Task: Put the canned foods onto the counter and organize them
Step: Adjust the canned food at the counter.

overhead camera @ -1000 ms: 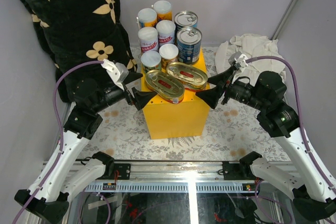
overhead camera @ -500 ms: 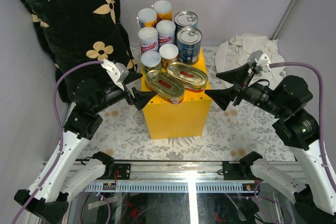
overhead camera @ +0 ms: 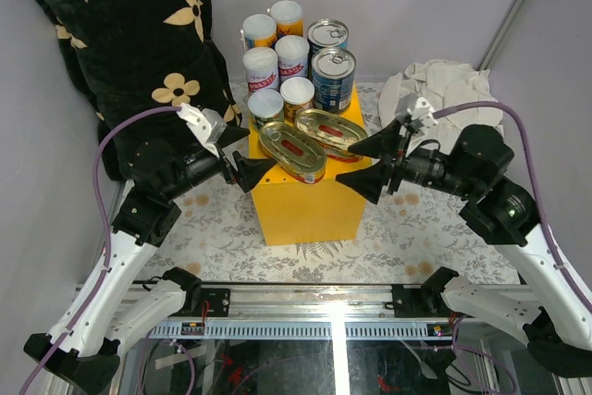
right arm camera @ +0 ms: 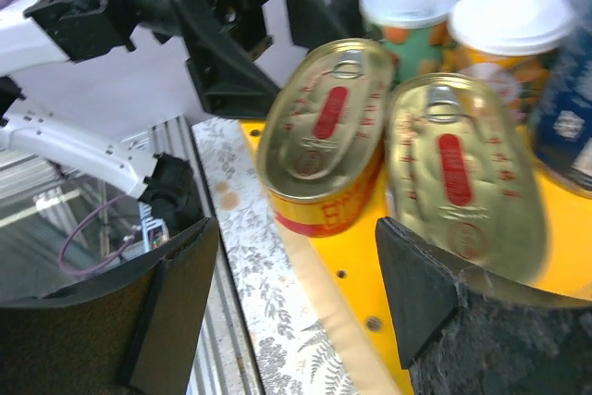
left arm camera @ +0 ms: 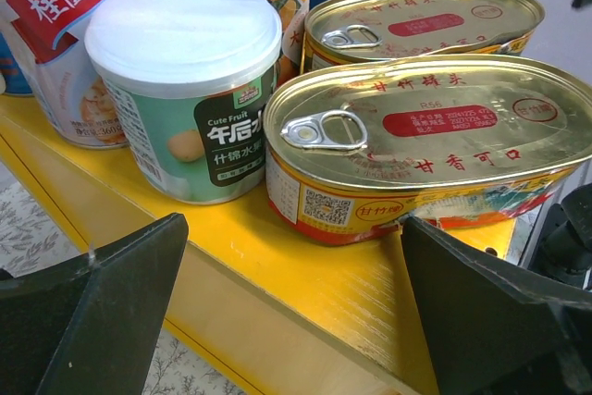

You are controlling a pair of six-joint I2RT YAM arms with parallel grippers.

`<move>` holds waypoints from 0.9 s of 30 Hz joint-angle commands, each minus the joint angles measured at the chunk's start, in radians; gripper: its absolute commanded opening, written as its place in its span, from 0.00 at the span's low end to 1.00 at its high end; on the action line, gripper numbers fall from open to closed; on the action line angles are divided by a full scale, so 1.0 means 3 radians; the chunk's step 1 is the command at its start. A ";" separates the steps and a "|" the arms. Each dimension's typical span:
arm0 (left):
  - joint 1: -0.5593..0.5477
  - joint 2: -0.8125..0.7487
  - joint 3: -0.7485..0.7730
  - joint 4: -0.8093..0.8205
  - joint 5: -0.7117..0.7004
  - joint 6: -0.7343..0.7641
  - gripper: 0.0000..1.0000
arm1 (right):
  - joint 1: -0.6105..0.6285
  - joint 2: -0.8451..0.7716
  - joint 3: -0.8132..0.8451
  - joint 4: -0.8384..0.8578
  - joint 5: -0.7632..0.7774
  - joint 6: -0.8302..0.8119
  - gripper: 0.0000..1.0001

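Note:
The canned foods stand grouped on the yellow counter (overhead camera: 310,205): several slim white-lidded cans (overhead camera: 262,67) and two blue-labelled cans (overhead camera: 333,76) at the back, two flat oval gold tins (overhead camera: 291,150) in front. My left gripper (overhead camera: 242,156) is open at the counter's left front corner, with the near oval tin (left arm camera: 435,136) just ahead of its fingers and a green-labelled can (left arm camera: 194,90) beside it. My right gripper (overhead camera: 363,164) is open at the counter's right front edge. It faces the two oval tins (right arm camera: 324,131) and holds nothing.
A black flower-patterned pillow (overhead camera: 120,34) leans against the left wall, close to the counter's back left. A crumpled white cloth (overhead camera: 444,85) lies at the back right. A leaf-patterned mat (overhead camera: 222,238) covers the table, and a metal rail (overhead camera: 305,307) runs along its near edge.
My right gripper has swung back left to the counter's right front edge, and its jaws have narrowed a little. The left arm has stayed where it was.

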 commanded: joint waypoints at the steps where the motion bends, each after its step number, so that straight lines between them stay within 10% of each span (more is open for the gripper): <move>1: -0.0002 0.0010 0.0079 -0.0077 -0.0261 -0.0056 1.00 | 0.0516 0.0121 0.0017 0.0170 0.0440 -0.0105 0.75; 27: -0.0060 -0.0168 -0.0004 -0.0019 0.0034 0.0046 1.00 | 0.0960 0.0220 -0.0087 0.0180 0.1386 -0.0252 0.69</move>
